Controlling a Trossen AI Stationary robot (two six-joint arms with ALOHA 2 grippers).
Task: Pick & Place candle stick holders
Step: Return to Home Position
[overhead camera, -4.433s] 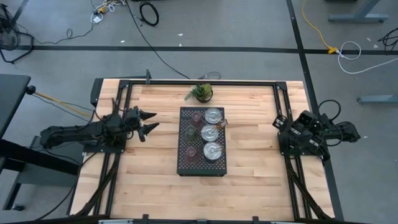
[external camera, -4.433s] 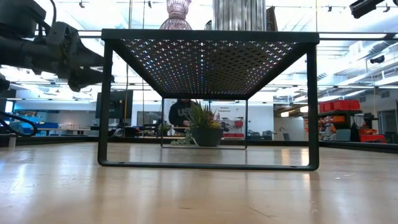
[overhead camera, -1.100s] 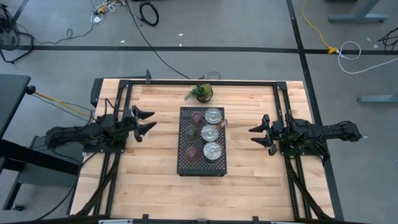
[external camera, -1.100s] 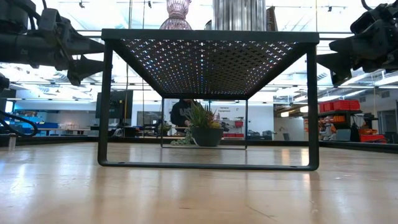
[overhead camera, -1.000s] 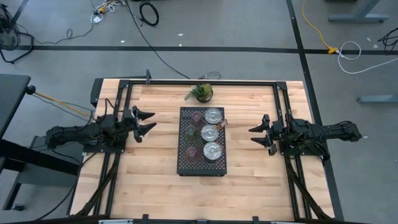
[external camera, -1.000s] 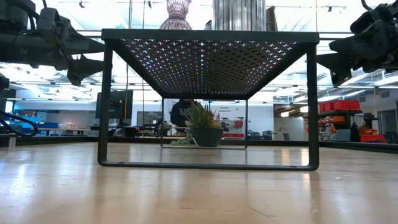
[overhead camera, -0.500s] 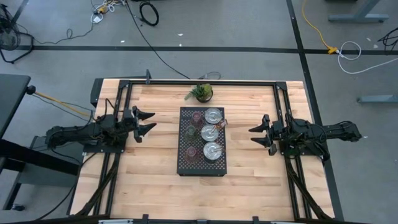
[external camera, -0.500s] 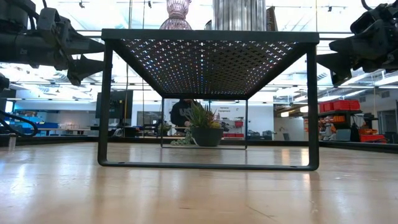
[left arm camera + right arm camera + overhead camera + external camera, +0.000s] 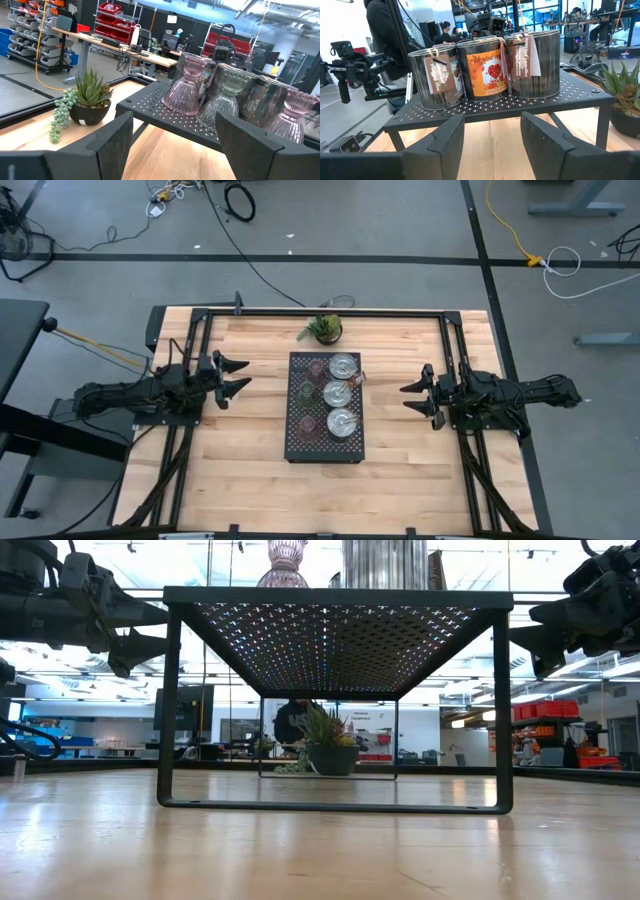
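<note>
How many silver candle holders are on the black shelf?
3, in a row along the right half of the shelf: far holder by the plant, middle holder, near holder.

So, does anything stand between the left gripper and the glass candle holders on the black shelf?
Nothing visible does. The left gripper, open, hangs left of the shelf with only bare table between; its wrist view shows the glass candle holders unobstructed. The right gripper waits on the other side.

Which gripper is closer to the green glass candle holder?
Left. The left gripper hangs off the edge of the black perforated shelf nearest the green glass candle holder; the right gripper lies beyond the silver metal holders.
</note>
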